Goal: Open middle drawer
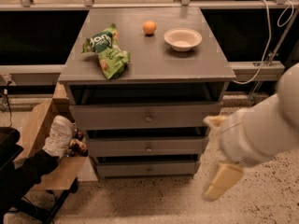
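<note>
The grey cabinet point(149, 64) has three drawers stacked in its front. The middle drawer point(117, 147) has a low flat front with a small round knob point(149, 148) at its centre, and it looks pushed in, with a dark gap above it. The taller top drawer point(112, 117) is above it and the bottom drawer point(121, 169) below. My gripper point(218, 153) comes in from the right on a white arm, level with the middle drawer and to the right of the cabinet's front corner. Its two cream fingers stand apart and hold nothing.
On the cabinet top lie a green snack bag point(106, 50), an orange point(149, 27) and a white bowl point(182, 38). A cardboard box point(39, 134) with a white object point(58, 134) stands at the left. A cable point(267, 36) hangs at the right.
</note>
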Controlling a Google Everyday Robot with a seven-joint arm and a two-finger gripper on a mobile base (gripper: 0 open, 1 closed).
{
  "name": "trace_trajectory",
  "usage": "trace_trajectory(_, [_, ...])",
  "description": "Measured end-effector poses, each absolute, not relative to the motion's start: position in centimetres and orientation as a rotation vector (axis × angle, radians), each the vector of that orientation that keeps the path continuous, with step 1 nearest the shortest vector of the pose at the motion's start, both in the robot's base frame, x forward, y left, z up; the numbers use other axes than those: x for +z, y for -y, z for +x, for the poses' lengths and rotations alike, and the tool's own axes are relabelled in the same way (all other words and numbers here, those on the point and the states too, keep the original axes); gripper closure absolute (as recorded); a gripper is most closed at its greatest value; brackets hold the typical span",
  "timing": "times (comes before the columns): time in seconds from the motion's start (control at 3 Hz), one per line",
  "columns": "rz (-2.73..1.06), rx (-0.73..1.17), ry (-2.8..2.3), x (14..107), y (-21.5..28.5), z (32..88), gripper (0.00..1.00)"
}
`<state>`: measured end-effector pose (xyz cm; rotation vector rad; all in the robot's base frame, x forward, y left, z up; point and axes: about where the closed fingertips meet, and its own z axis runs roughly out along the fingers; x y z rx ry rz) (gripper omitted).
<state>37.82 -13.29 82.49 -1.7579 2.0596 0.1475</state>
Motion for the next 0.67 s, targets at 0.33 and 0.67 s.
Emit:
trace_trajectory(0.33, [-1.807, 0.149, -2.081, 74.2, 11.3, 37.0, 0.00])
trace_trajectory(0.67, [-1.845, 0.139, -2.100, 67.6, 10.0, 37.8, 0.00])
